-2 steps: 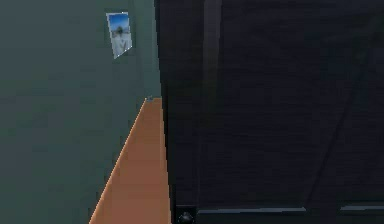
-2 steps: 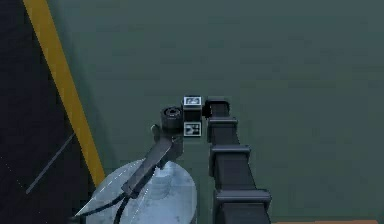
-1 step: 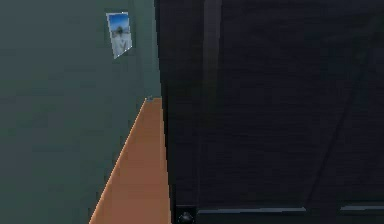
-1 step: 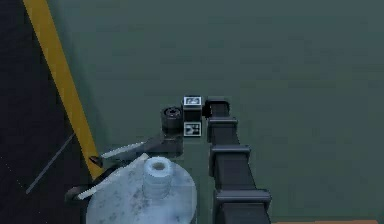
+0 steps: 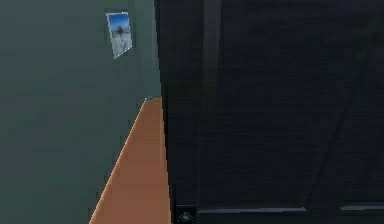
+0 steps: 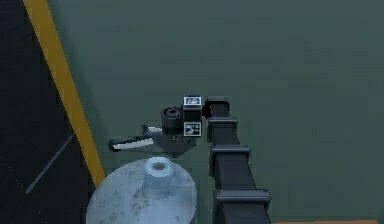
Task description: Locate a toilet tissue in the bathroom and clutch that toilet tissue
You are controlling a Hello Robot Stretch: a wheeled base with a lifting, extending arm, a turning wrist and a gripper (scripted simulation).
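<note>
In the arm side view the dark arm point(image 6: 232, 165) rises from the bottom edge, with its white marker squares at the far end. Left of them is my gripper point(image 6: 124, 145), its thin pale fingers point(image 6: 132, 144) pointing toward the view's left. Behind the fingertips lies bare grey-green surface, so the gripper holds nothing. Just below the gripper's body sits a pale blue-grey rounded thing with a small round cap point(image 6: 152, 192). I cannot tell whether the gripper touches it.
A dark door or panel point(image 5: 280, 110) stands close ahead on the forward view's right. A grey-green wall with a small picture point(image 5: 118, 34) runs along the left, with a narrow orange floor strip point(image 5: 140, 170) between them. A yellow strip point(image 6: 66, 90) borders a dark panel point(image 6: 25, 110) in the arm side view.
</note>
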